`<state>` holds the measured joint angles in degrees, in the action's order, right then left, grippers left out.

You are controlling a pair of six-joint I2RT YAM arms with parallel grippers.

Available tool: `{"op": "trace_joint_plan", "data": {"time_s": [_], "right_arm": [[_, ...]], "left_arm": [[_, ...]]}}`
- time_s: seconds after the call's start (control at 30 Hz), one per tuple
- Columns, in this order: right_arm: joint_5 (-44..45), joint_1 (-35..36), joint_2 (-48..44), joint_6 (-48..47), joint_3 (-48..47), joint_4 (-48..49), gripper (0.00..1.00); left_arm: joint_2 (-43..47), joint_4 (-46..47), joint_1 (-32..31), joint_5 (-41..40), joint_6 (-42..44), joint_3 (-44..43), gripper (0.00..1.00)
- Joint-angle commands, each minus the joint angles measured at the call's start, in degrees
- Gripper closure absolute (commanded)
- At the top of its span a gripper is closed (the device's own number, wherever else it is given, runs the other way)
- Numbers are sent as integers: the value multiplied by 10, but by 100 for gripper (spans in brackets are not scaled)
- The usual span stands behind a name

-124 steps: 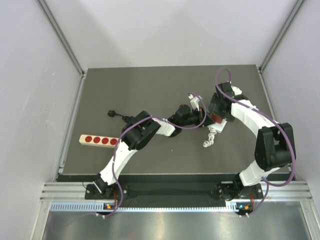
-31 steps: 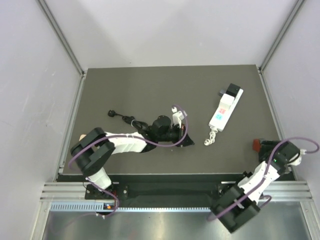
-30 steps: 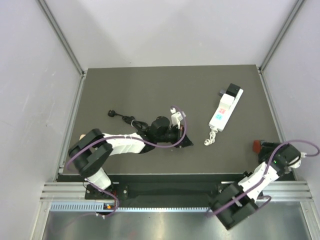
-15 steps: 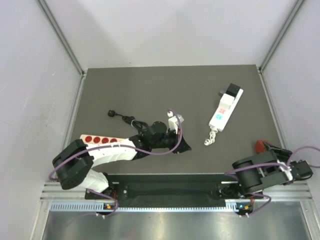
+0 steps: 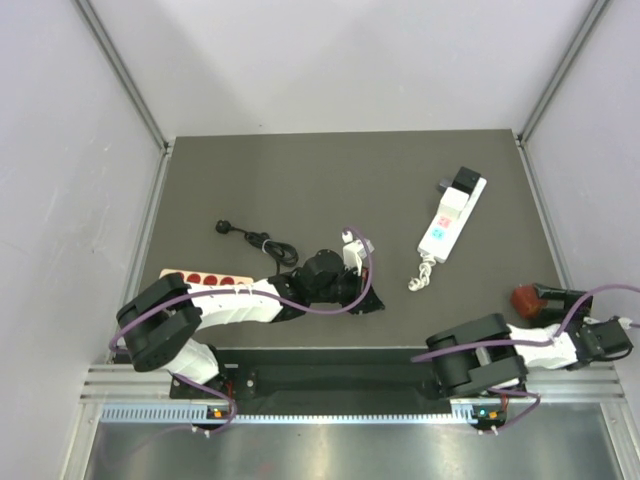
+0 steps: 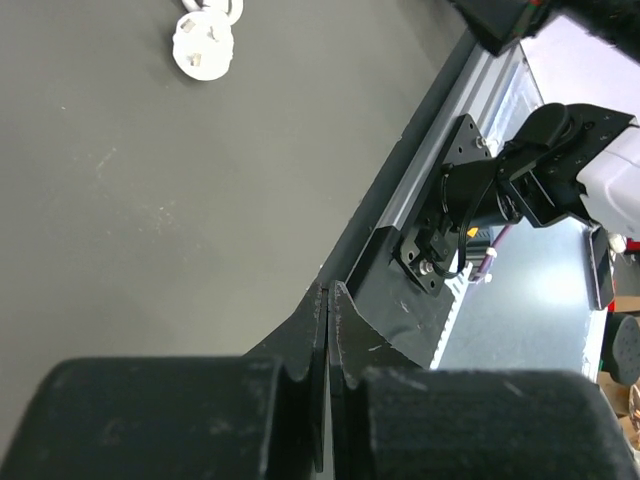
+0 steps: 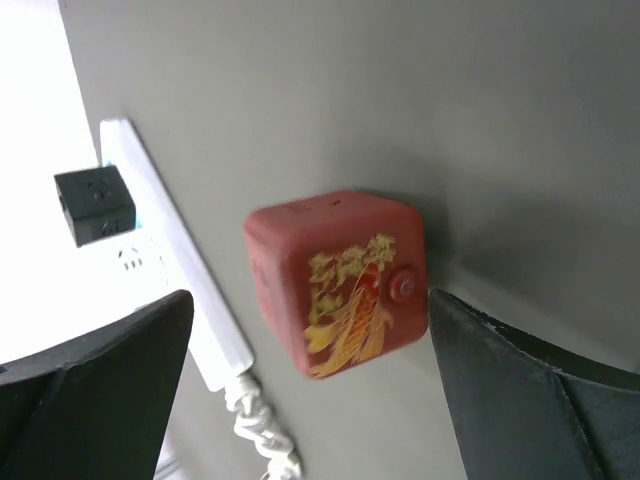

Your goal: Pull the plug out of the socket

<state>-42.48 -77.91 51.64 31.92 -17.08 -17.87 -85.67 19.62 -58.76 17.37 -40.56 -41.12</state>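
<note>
The white power strip lies at the right of the dark mat, with pink and cyan outlet faces and a short coiled white cord. A black plug sits in its far end. Both also show in the right wrist view, the strip and the plug. My left gripper is shut and empty, low near the mat's front edge, well left of the strip; its closed fingertips point at the edge. My right gripper is open at the near right corner, far from the strip.
A red cube with a yellow pattern lies on the mat just ahead of the open right fingers, as the right wrist view shows. A beige strip with red spots lies at the left. A black cord with plug lies behind it.
Both arms have pulled back from the white strip toward the near edge. The right arm has folded down to the near right corner by the red cube. The strip and its plug have not moved.
</note>
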Motion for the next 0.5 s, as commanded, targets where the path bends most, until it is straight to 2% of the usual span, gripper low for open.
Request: {"op": "trace_joint_plan", "data": {"time_s": [0.0,0.33,0.43,0.47], "right_arm": [[52,-3,-33,-27,-33,-45,0],[103,1,-75,-39,-53,-69,0],[113,25,-98,-42,-60,-63,0],[138,53,-108,-40,-66,-65,0]], "left_arm": [[17,10,-3,-8,2,2,100],[31,3,-5,-11,6,5,100],[30,7,-5,-8,6,3,100],[27,7,-5,-8,6,1,100]]}}
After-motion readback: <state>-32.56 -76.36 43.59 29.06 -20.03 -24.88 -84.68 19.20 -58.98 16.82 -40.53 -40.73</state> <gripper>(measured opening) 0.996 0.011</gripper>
